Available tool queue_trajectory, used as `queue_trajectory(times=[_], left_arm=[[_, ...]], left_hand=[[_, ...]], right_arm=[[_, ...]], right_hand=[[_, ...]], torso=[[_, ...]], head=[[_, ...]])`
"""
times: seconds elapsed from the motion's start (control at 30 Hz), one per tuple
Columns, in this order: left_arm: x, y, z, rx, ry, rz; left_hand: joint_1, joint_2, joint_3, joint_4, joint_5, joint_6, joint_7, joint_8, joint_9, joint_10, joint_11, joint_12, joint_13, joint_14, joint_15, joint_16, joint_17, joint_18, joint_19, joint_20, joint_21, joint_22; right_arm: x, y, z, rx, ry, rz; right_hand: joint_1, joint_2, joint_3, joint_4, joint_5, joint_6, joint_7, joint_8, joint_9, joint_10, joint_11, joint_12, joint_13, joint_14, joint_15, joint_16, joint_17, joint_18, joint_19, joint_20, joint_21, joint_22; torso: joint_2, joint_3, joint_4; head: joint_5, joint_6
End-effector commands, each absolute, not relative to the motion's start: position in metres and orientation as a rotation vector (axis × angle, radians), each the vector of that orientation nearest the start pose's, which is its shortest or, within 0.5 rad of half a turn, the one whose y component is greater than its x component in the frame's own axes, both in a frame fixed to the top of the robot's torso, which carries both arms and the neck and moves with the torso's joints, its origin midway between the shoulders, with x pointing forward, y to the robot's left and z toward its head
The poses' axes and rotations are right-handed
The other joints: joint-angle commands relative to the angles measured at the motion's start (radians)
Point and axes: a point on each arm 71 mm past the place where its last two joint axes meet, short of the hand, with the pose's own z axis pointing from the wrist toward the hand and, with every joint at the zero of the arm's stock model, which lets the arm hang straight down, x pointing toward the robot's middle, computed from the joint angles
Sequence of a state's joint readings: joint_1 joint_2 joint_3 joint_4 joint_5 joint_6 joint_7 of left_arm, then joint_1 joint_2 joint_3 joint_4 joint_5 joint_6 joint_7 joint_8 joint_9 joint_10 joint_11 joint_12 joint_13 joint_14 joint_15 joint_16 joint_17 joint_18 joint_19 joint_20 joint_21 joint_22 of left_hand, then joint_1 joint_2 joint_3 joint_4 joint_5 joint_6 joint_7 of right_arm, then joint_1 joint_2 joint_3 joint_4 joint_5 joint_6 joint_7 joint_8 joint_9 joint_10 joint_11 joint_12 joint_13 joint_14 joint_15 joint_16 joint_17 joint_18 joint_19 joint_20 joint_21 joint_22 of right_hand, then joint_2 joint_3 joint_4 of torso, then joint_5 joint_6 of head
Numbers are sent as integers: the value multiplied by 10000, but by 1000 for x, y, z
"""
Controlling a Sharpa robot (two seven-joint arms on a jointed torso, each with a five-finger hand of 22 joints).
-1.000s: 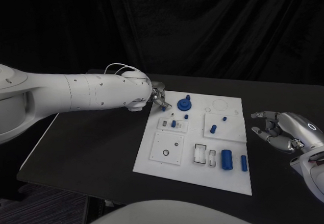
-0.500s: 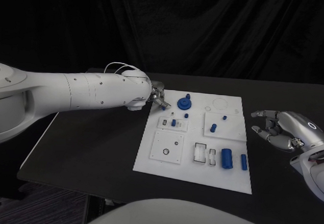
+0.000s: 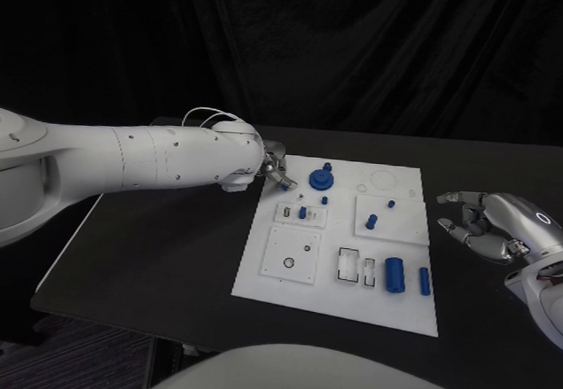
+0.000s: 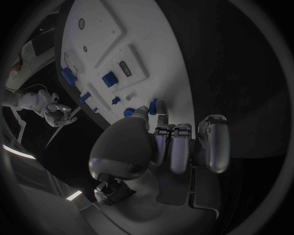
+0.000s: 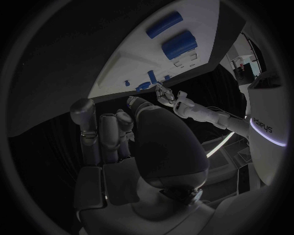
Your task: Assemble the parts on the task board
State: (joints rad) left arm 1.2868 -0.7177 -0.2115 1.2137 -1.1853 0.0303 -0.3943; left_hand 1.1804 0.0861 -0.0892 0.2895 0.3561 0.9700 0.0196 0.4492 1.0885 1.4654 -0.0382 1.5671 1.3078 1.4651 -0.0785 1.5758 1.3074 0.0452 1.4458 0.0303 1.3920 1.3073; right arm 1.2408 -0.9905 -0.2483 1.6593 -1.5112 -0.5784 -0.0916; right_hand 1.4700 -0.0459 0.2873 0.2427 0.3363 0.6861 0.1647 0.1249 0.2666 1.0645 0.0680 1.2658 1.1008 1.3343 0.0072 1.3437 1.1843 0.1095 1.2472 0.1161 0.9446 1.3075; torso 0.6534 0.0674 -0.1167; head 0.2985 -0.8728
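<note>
- Black table [image 3: 150, 257], carrying the white task board [image 3: 339, 297] at its middle, long side running away from the robot.
- Left arm [image 3: 117, 162] reaching in across the table's far left, ending at the board's far left corner.
- Left hand [image 3: 276, 169] poised at that corner, just beside the blue knob part [image 3: 321, 178]; from the left wrist view [image 4: 174, 147], fingers curled in toward the thumb with a small blue piece [image 4: 152, 105] at the fingertips. Touching or pinching it: cannot tell.
- Right hand [image 3: 491, 227] hovering off the board's right edge, apart from it, fingers loosely curved and spread, holding nothing.
- Two blue cylinders [image 3: 395, 277] lying side by side near the board's near right, long axes pointing away from the robot; clearly nearer the right hand, inward and toward the robot from it.
- Smaller blue pegs [image 3: 371, 223] standing mid-board, roughly between the two hands.
- Judged: far-left pieces suit the left hand, already beside them; cylinders suit the right, with a grasp across their short width.
</note>
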Motion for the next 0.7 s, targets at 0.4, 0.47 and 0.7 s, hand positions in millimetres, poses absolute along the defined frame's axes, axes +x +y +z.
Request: queue_trajectory(times=[0.4, 0.47, 0.7], left_arm=[[526, 254, -247, -1222, 22027, -2025], [525, 254, -246, -1223, 22012, -2051], [521, 255, -245, -1287, 21893, -2160]], left_hand=[[371, -78, 230, -49, 1034, 97, -66, -178, 267, 1054, -108, 37, 2630, 1057, -105, -50, 2634, 51, -66, -35, -76, 1967], [450, -102, 316, -57, 1258, 101, -79, -212, 325, 1054, -120, 37, 2630, 1057, -115, -50, 2634, 51, -64, -45, -79, 1968], [912, -239, 943, -139, 1919, 58, -113, -383, 491, 1054, -151, 37, 2630, 1057, -149, -50, 2634, 89, -161, -83, -230, 1919]], right_arm=[[434, -237, -213, -1711, 15702, 6067], [435, -237, -213, -1713, 15705, 6066], [435, -238, -213, -1709, 15736, 6039]], right_hand=[[123, 15, 91, 0, 75, 74, -26, -65, -20, -76, 5, -65, -17, -28, -2, -32, -29, 168, 49, -10, -58, 958], [123, 15, 91, 0, 75, 74, -26, -65, -20, -76, 5, -65, -17, -28, -2, -32, -29, 168, 49, -10, -58, 958], [126, 18, 106, -2, 98, 78, -24, -67, -27, -94, 7, -76, -32, -34, 0, -37, -36, 167, 50, -9, -57, 958]], torso=[[6, 3, 1], [6, 4, 1], [3, 5, 1]], head=[[24, 2], [24, 2], [13, 2]])
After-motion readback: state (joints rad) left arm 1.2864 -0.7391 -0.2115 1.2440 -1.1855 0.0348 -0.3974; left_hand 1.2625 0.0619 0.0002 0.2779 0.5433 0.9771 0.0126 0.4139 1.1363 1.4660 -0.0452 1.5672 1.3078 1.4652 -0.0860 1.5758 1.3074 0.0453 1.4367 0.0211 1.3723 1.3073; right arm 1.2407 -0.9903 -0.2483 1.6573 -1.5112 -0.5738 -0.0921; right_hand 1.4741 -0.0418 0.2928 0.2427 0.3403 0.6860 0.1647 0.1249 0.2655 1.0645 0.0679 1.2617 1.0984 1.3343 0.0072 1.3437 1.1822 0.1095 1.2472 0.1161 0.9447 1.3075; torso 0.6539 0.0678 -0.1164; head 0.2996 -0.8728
